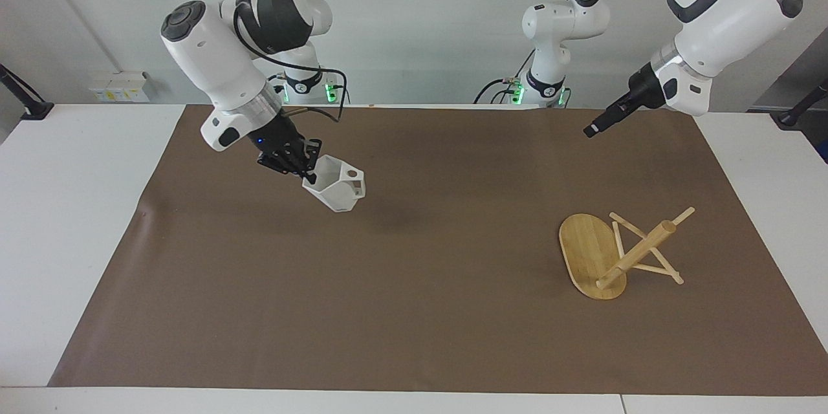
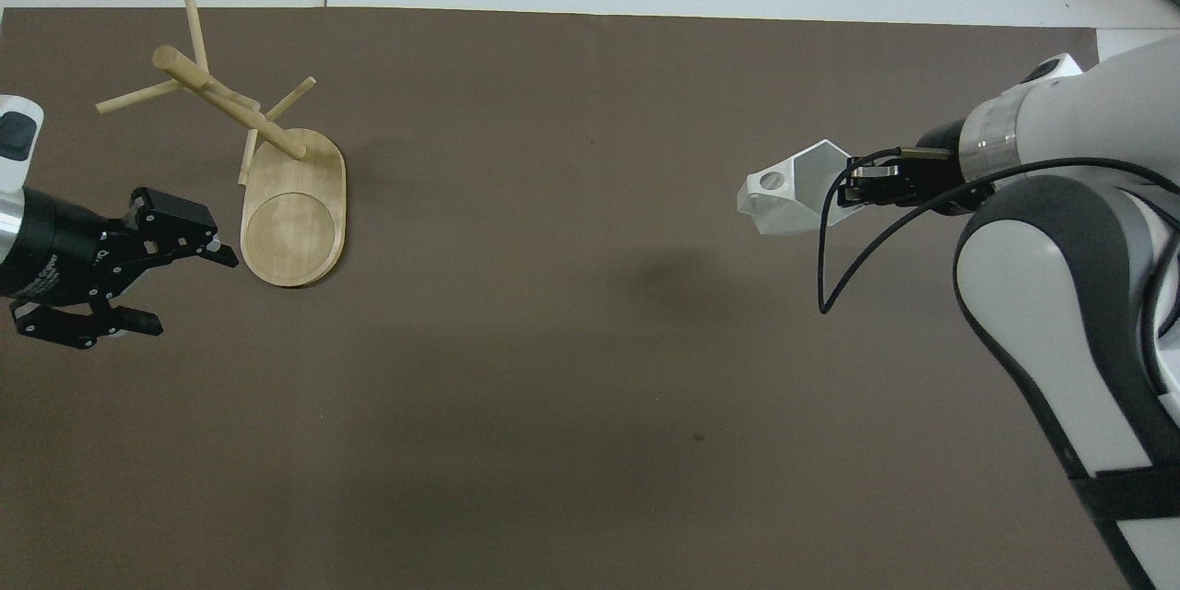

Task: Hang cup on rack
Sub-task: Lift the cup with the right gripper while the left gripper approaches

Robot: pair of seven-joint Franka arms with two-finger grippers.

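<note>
One camera sits high across the table (image 1: 65, 207), facing the robots, whose bases stand along the frame's top edge. The other looks steeply down from above the robots' own end (arms entering at the left and right edges). Both share the brown mat (image 1: 414, 310) (image 2: 553, 433), half a turn apart.

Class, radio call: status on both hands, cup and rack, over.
Right hand shut on white cup, airborne above brown mat. Left hand open, beside rack. Rack standing upright. Path clear.
</note>
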